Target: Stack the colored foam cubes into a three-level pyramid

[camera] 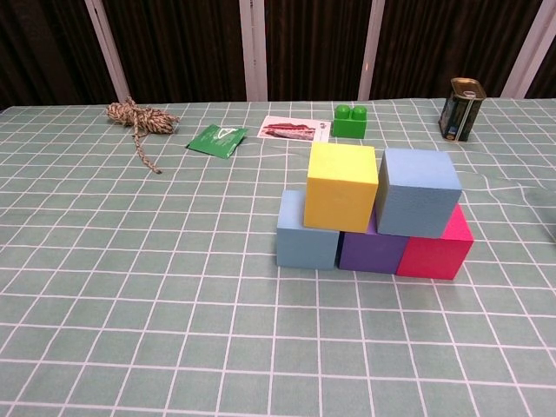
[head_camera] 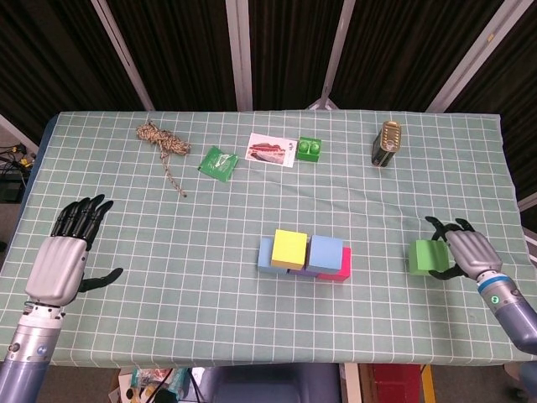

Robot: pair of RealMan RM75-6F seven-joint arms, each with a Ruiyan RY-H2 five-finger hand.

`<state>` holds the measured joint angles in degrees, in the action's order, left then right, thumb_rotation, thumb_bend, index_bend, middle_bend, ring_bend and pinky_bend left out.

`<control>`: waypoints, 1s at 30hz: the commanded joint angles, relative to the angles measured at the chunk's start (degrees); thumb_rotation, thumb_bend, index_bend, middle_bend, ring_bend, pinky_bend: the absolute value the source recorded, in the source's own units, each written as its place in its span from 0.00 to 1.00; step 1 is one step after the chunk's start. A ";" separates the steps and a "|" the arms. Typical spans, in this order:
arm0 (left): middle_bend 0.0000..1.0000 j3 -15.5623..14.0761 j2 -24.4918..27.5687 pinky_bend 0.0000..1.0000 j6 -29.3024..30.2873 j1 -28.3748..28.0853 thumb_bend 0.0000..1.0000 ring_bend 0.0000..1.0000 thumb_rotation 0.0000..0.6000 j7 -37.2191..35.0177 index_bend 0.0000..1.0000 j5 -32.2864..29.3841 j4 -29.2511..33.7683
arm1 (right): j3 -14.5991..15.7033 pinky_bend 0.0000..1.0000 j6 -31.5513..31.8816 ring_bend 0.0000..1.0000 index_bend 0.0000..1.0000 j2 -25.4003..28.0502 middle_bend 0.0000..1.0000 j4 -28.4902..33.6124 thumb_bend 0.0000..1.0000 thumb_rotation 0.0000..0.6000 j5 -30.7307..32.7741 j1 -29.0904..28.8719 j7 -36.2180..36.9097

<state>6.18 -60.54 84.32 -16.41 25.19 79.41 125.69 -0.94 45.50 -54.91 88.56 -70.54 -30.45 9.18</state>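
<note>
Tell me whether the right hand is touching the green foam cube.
Touching. The head view shows the right hand with its dark fingers wrapped around the green foam cube, no gap between them. The chest view shows neither.

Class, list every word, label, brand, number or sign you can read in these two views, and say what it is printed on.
No text can be read.
White card: a red picture with small print, too blurred to read.
Green packet: a pale mark, too small to read.
Tin can: a dark label, unreadable.
Foam cubes and green toy brick: no markings visible.
</note>
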 commanded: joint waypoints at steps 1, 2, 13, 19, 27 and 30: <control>0.02 -0.26 0.25 0.00 0.11 0.29 0.03 0.00 1.00 -0.09 0.00 0.61 0.44 | 0.41 0.00 0.41 0.19 0.01 0.77 0.36 1.28 0.23 1.00 0.12 0.80 -0.57; 0.02 -0.31 0.33 0.00 0.11 0.36 0.03 0.00 1.00 -0.12 0.00 0.77 0.54 | 0.51 0.00 0.44 0.19 0.01 0.88 0.36 1.57 0.24 1.00 0.13 0.98 -0.66; 0.02 -0.60 1.52 0.00 0.52 1.21 0.03 0.00 1.00 -0.28 0.00 2.51 1.70 | 0.89 0.00 2.67 0.19 0.01 -0.28 0.36 4.33 0.24 1.00 1.56 3.14 -3.90; 0.02 -0.83 1.98 0.00 0.74 1.70 0.03 0.00 1.00 -0.59 0.00 3.70 2.09 | 0.95 0.00 3.75 0.17 0.00 -1.34 0.26 5.87 0.24 1.00 3.96 3.82 -7.77; 0.02 -0.82 2.19 0.00 0.64 2.03 0.03 0.00 1.00 -0.84 0.00 4.20 2.36 | 0.97 0.00 1.52 0.10 0.00 -0.19 0.10 7.30 0.24 1.00 6.31 3.18 -9.71; 0.02 -0.75 2.17 0.00 0.57 2.07 0.03 0.00 1.00 -0.83 0.00 4.25 2.42 | 1.04 0.00 0.87 0.09 0.00 0.26 0.08 7.74 0.23 1.00 6.39 2.97 -10.12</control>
<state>5.43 -58.37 84.89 -14.33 24.35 83.67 128.12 0.07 46.52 -54.78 96.17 -64.20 -27.39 -0.80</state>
